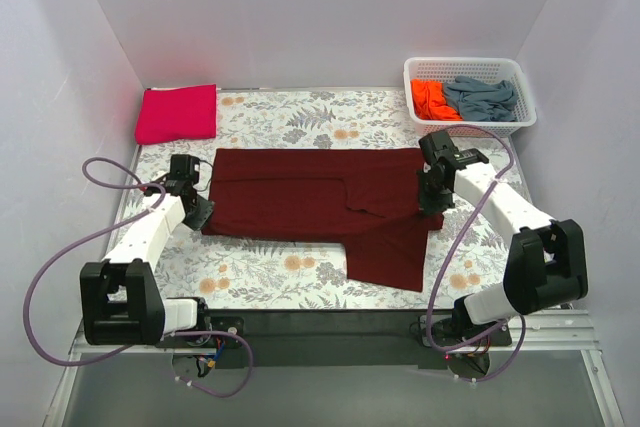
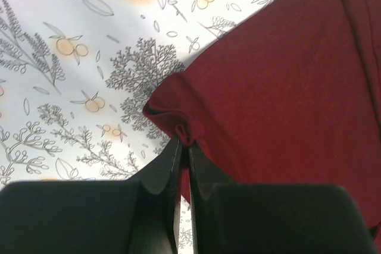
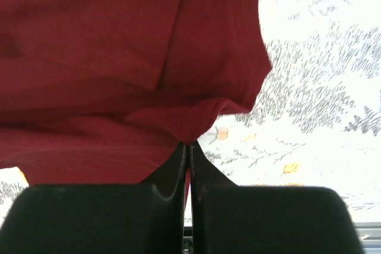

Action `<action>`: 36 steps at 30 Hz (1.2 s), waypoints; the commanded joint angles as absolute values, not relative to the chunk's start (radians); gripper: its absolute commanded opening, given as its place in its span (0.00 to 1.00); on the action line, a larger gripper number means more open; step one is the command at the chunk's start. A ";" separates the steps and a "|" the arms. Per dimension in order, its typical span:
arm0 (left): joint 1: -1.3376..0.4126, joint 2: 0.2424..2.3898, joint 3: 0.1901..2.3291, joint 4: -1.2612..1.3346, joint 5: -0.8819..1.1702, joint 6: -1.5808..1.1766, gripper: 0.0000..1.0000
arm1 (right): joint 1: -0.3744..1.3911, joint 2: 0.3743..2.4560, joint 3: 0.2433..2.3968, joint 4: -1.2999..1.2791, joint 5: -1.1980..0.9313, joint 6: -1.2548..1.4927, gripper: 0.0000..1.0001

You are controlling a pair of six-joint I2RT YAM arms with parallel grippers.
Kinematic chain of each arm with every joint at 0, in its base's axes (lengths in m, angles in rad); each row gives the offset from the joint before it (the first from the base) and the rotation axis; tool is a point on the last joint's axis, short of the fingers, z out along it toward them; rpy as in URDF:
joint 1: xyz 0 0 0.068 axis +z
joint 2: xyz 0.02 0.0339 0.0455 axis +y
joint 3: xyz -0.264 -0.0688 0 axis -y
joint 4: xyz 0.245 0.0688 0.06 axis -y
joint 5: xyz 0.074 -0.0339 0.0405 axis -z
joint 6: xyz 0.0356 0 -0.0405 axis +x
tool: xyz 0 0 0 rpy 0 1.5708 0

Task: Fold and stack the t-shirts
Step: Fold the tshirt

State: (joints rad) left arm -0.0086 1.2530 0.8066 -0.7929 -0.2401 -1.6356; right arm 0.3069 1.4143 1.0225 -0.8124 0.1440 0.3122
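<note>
Black fingers (image 2: 164, 168) of the left gripper (image 2: 184, 144) fill the bottom of the left wrist view, pressed together with only a hairline between them. Pinched at their tips is a small puckered fold at a corner of the maroon t-shirt (image 2: 286, 87). The floral table cloth (image 2: 89, 57) lies bare to the left of that corner.

Right wrist view: much the same. The right gripper (image 3: 189, 145) is clenched, tips nipping the hem of the maroon t-shirt (image 3: 119, 57). The fabric gathers into a little peak at the pinch. Shirt layers overlap above it, with one fold edge running down the upper middle. Table cloth (image 3: 321, 87) shows to the right.

From above:
- The maroon t-shirt (image 1: 320, 197) lies across the middle of the table cloth (image 1: 280, 267), spread wide left to right and mostly flat. One part juts toward the near edge at its right-hand end.
- The left gripper (image 1: 197, 209) is at the shirt's near left corner. The right gripper (image 1: 430, 209) is at its right edge.
- A magenta-pink t-shirt (image 1: 177, 113) sits at the far left corner, folded into a neat rectangle, apart from the maroon one.
- A white lattice basket (image 1: 462, 61) stands at the far right corner. Inside it, an orange t-shirt (image 1: 430, 99) is bunched on the left, with a grey-blue t-shirt (image 1: 480, 97) crumpled beside it, touching.
- Purple cables (image 1: 60, 247) loop out from the left arm.
</note>
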 commanded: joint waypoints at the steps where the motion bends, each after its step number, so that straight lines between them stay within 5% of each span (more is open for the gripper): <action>1: -0.002 1.301 0.859 -0.753 -0.262 -1.606 0.00 | 0.295 1.466 1.117 -0.813 0.193 0.273 0.01; 36: -0.002 1.632 1.005 -0.577 -0.318 -1.536 0.00 | 0.216 1.781 1.247 -0.669 0.209 0.249 0.01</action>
State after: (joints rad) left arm -0.0086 1.6348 0.9649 -0.6109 -0.2798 -1.5627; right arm 0.2283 1.7767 1.2495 -0.7036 0.1711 0.2546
